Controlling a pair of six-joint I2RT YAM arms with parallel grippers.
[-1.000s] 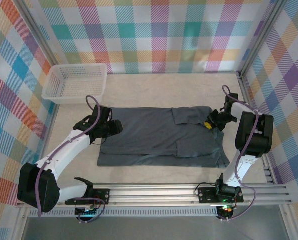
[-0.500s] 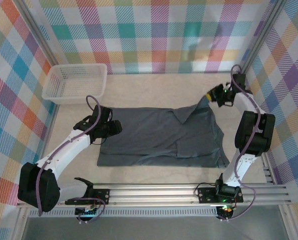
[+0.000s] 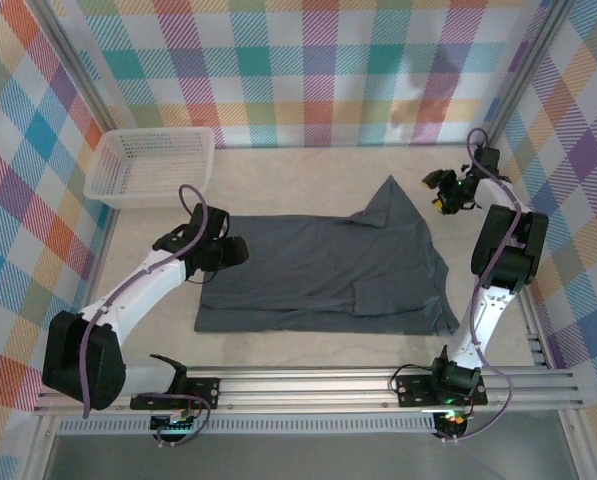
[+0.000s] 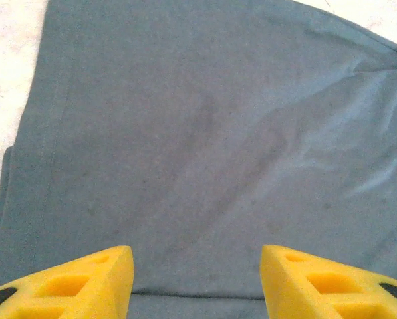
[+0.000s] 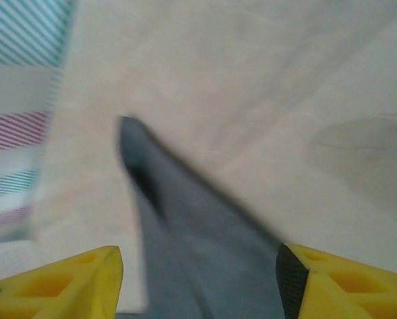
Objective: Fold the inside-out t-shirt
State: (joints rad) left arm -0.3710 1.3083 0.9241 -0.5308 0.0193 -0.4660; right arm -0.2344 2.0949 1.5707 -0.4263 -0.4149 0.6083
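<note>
The inside-out t-shirt [image 3: 318, 275] lies spread on the table, dark slate-grey, with one corner [image 3: 389, 197] drawn into a point toward the back right. My right gripper [image 3: 438, 191] hovers just right of that point, open and holding nothing. In the right wrist view the blurred grey point of the shirt [image 5: 185, 232] shows between the yellow fingers of the gripper [image 5: 198, 282], free of them. My left gripper [image 3: 232, 252] is open over the shirt's left end. In the left wrist view its yellow fingers [image 4: 72, 282] stand apart above flat fabric [image 4: 205, 146] and a hem.
A white mesh basket [image 3: 153, 165] sits at the back left corner. Checked walls enclose the table on three sides, and the right wall is close to my right gripper. Bare table [image 3: 308, 180] lies behind the shirt.
My right gripper lifted a corner of the shirt from the right side toward the back right, then opened and let it go. The left arm barely shifted.
</note>
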